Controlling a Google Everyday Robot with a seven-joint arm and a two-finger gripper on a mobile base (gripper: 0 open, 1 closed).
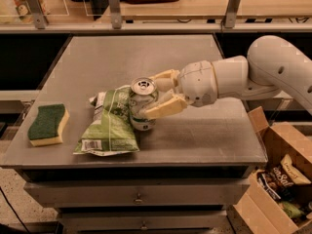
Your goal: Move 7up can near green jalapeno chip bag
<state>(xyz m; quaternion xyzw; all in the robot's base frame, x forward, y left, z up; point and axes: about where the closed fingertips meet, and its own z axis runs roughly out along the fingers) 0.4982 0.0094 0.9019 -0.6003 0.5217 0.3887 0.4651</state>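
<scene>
One view. Tool (155, 94) is opening around the 7up can (138, 106), one finger on each side of the upper wall, arm in from 3 o'clock. Can roughly upright; base on the counter (204, 140) or just off it, can't tell. It's at 3 o'clock of the green jalapeno chip bag (109, 126), touching its edge. Sponge (47, 125) at 9 o'clock of the bag, well apart. My read: can is light, thin-walled and slick. Grip mid-wall with a modest squeeze, or it dents.
</scene>
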